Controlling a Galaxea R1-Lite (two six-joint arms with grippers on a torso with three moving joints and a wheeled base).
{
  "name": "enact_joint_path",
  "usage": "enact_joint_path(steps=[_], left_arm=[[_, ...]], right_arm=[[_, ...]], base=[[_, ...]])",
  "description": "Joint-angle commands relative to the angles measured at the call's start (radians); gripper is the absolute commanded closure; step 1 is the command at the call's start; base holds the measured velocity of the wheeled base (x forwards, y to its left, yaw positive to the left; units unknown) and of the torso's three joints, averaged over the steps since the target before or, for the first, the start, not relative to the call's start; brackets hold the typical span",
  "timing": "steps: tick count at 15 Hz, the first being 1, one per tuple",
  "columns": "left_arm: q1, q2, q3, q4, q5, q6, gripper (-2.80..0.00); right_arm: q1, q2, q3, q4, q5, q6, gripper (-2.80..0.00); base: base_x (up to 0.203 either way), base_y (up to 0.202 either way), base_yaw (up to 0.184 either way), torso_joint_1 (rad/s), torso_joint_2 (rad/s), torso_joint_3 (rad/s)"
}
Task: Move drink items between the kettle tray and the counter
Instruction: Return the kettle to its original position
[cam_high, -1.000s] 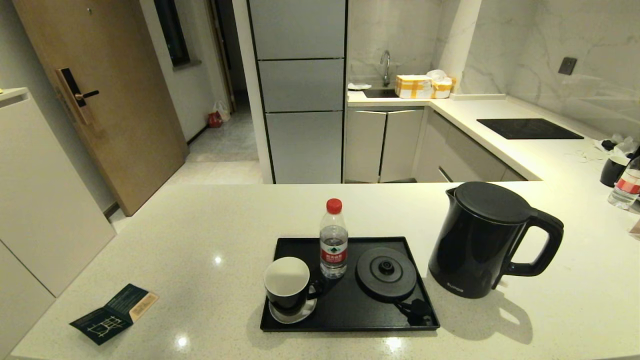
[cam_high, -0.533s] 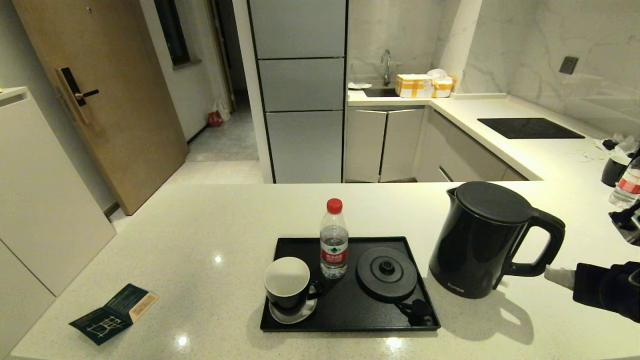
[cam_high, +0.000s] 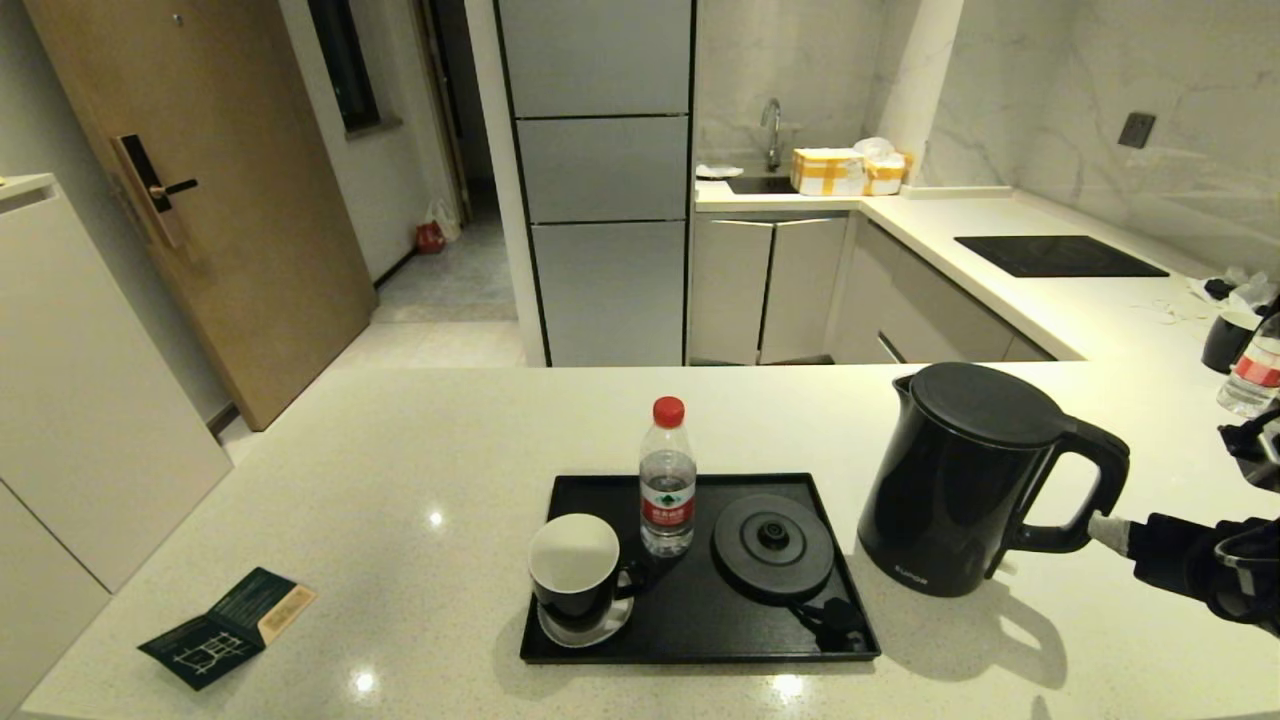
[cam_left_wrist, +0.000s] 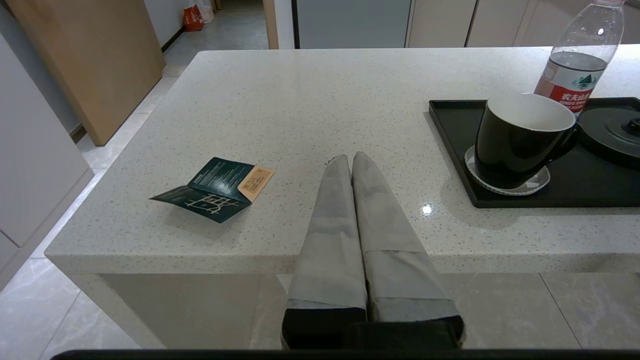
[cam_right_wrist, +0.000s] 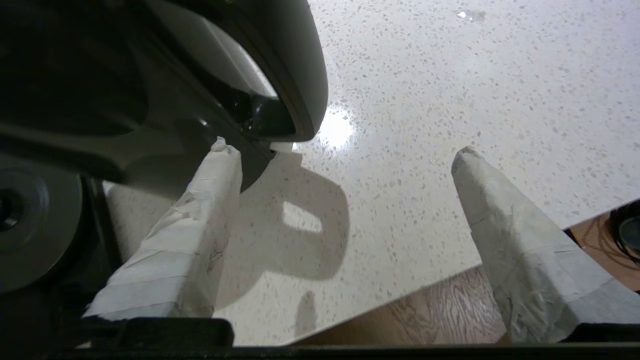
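Note:
The black kettle (cam_high: 960, 480) stands on the counter (cam_high: 400, 500), just right of the kettle tray (cam_high: 690, 612). On the tray are the red-capped bottle (cam_high: 667, 480), the black mug (cam_high: 575, 570) on a saucer, and the round base disc (cam_high: 772, 545). My right gripper (cam_high: 1110, 530) reaches in from the right, level with the lower end of the kettle's handle. In the right wrist view this gripper (cam_right_wrist: 345, 155) is open and holds nothing; one fingertip (cam_right_wrist: 222, 155) shows in front of the kettle (cam_right_wrist: 150, 75). My left gripper (cam_left_wrist: 351, 157) is shut and empty at the counter's front edge.
A dark green booklet (cam_high: 228, 625) lies at the front left of the counter. A black hob panel (cam_high: 1060, 257) sits on the right wing, with a second mug (cam_high: 1228, 340) and bottle (cam_high: 1252, 375) nearer than it. Yellow boxes (cam_high: 845, 172) stand by the sink.
My right arm has come into the head view from the right and moved left towards the kettle's handle. Kettle, bottle and mug have not moved.

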Motion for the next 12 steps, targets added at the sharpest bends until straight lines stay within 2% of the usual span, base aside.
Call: enact_joint_path(steps=[1, 5, 10, 12], left_arm=[[0.000, -0.002, 0.002, -0.001, 0.000, 0.000, 0.00], [0.000, -0.002, 0.002, -0.001, 0.000, 0.000, 0.00], [0.000, -0.002, 0.002, -0.001, 0.000, 0.000, 0.00], [0.000, -0.002, 0.000, -0.001, 0.000, 0.000, 0.00]], right_arm=[[-0.006, 0.095, 0.001, -0.064, -0.001, 0.000, -2.80], [-0.009, 0.270, -0.001, -0.219, -0.002, -0.014, -2.80], [-0.043, 0.494, -0.002, -0.577, -0.007, -0.100, -2.80], [-0.072, 0.521, 0.000, -0.663, -0.011, -0.133, -2.80]], base=[[0.000, 0.000, 0.000, 0.000, 0.00, 0.000], [0.000, 0.000, 0.000, 0.000, 0.00, 0.000], [0.000, 0.000, 0.000, 0.000, 0.00, 0.000], [0.000, 0.000, 0.000, 0.000, 0.00, 0.000]])
